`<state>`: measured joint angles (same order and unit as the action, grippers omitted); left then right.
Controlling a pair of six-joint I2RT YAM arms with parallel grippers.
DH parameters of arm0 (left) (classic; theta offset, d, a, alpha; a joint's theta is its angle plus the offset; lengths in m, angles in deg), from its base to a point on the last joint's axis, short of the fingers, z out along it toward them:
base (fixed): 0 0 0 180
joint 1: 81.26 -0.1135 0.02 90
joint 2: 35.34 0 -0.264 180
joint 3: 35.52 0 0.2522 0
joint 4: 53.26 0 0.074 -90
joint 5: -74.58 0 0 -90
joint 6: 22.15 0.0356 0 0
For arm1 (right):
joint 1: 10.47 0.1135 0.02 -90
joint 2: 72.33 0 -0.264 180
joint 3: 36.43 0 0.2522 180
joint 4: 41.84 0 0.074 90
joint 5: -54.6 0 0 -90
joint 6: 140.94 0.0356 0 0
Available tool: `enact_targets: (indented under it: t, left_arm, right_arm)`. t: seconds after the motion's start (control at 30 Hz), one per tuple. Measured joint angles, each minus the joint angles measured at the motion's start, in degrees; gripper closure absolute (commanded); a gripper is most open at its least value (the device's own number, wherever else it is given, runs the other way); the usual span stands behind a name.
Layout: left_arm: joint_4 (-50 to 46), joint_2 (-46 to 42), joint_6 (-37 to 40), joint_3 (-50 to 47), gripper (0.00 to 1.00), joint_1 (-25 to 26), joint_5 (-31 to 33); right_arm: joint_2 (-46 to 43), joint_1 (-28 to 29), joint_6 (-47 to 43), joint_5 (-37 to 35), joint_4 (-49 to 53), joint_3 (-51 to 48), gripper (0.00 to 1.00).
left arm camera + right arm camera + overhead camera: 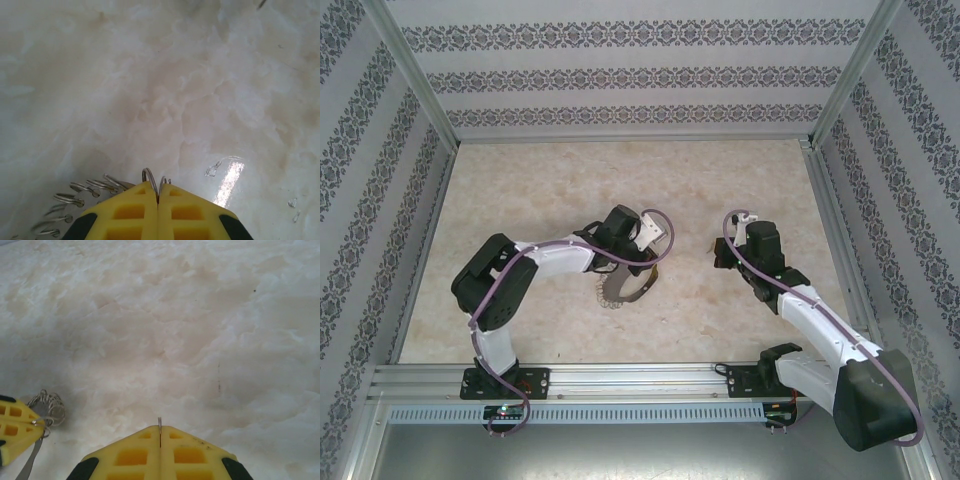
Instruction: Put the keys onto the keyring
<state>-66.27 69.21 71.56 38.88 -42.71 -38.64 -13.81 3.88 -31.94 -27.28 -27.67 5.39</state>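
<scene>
Roughly mid-table, the two arms reach toward each other over the pale marbled table (pixel 570 190), with a small gap between them. From above, the left gripper (pixel 648 268) sits left of centre over the keyring (pixel 617 296), which lies on the surface as a spiky, silvery arc curving out to the near left of the fingers.

Seen from the left wrist, the left gripper (pixel 158 202) has its yellow fingertips pressed together, and a thin wire loop of the keyring (pixel 149 176) is pinched in the seam between them. The ring's fringe of small silvery loops fans away to the left.

To the right, the right gripper (pixel 720 254) points toward the left arm. From its own wrist, the right gripper (pixel 160 436) is also closed, yellow tips meeting, clamped on a thin grey sliver that pokes out of the seam edge-on. This appears to be the blade of the key (pixel 159 423); its head is hidden.

At the left edge of that view, a yellow fingertip (pixel 15 432) of the left gripper shows with a coil of the keyring (pixel 48 407) just beyond it, well apart from the key.
</scene>
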Motion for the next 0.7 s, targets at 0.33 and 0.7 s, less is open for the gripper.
enact_targets:
  t: [0.33,0.7]
  left_arm:
    - [0.0,-3.4,1.9,-2.9,1.00,0.3,-3.4]
    - [4.9,-7.4,2.0,-6.7,1.00,-0.8,-10.5]
  right_arm:
    - [-0.3,0.5,0.3,8.3,-5.0,-1.3,1.00]
    - [1.8,3.9,0.4,19.6,-10.6,-2.9,1.00]
